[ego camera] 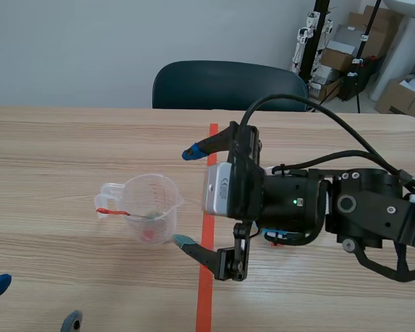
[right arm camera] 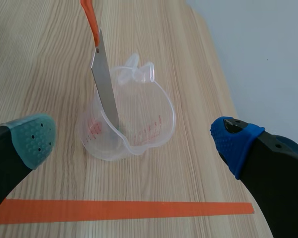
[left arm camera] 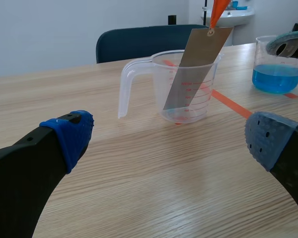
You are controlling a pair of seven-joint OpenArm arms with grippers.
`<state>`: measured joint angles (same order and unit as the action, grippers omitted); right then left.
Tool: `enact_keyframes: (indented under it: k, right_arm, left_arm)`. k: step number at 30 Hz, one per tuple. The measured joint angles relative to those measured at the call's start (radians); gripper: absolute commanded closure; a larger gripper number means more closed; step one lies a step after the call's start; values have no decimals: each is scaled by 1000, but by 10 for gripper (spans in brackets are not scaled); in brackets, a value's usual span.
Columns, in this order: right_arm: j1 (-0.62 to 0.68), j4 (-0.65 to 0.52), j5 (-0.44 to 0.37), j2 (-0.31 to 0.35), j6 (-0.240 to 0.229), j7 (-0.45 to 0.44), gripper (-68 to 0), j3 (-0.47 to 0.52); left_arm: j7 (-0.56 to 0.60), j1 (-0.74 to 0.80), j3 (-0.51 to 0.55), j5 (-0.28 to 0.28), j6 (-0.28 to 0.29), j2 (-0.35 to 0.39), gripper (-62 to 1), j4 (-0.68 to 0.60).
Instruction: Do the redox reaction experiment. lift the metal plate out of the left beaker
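A clear plastic beaker stands left of the tape line, seen also as the beaker and the beaker. A grey metal plate leans inside it, its orange tag sticking up past the rim; the same plate and tag show in the right wrist view. My right gripper is open just right of the beaker, a pad on each side, touching nothing. Near the table's front left, my left gripper is open and holds nothing, a good way short of the beaker.
A second beaker with blue liquid stands to the right beyond the orange tape line, mostly hidden behind the right arm in the scene view. A dark chair stands across the table. Boxes and equipment are at the back right.
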<state>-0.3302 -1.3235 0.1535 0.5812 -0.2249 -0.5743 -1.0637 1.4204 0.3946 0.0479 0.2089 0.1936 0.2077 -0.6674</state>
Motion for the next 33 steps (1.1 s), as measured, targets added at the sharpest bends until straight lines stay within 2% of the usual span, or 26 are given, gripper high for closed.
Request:
enact_keyframes:
  k: [13, 24, 33]
  right_arm:
    - [-71, 93, 0, -126, 0, 24, -679, -111]
    - [-87, 108, 0, -174, 0, 45, -673, -137]
    - [-87, 107, 0, -174, 0, 60, -445, -137]
  left_arm:
    - [-2, 2, 0, 0, 0, 0, -623, 0]
    - [-2, 2, 0, 0, 0, 0, -623, 0]
    - [12, 2, 0, 0, 0, 0, -623, 0]
